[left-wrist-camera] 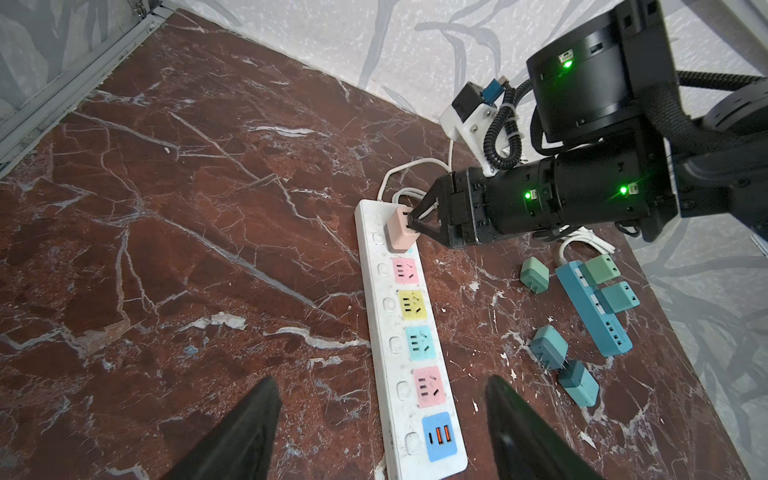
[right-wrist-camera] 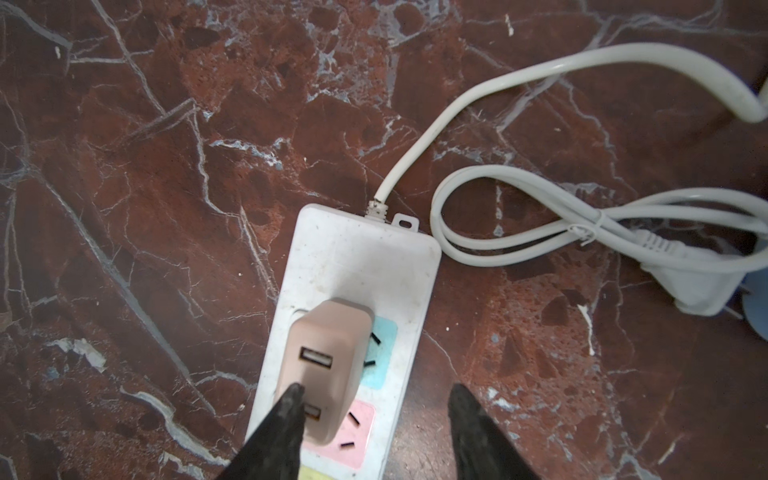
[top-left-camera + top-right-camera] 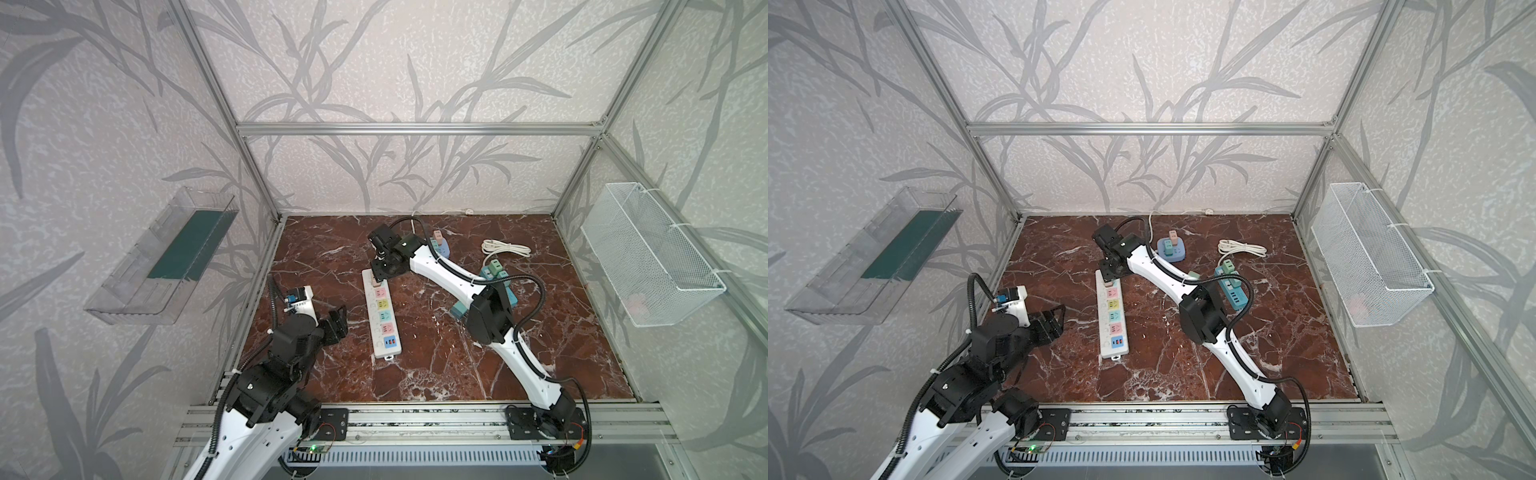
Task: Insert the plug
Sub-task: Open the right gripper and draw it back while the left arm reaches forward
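Reaching the white power strip (image 3: 381,316) mid-frame in both top views, my right pincer (image 2: 376,388) stands apart, one finger (image 2: 286,415) touching the beige plug (image 2: 328,345); left pincer (image 1: 380,380) apart too.

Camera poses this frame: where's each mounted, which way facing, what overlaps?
Top views: stereo head high at the front, looking down over the marble table; left arm and right arm show.
Left wrist: looks across the table along the white power strip; left gripper in the foreground, right gripper beyond.
Right wrist: looks down on the pink plug; only its own fingers show.
Shared: all views show the strip.
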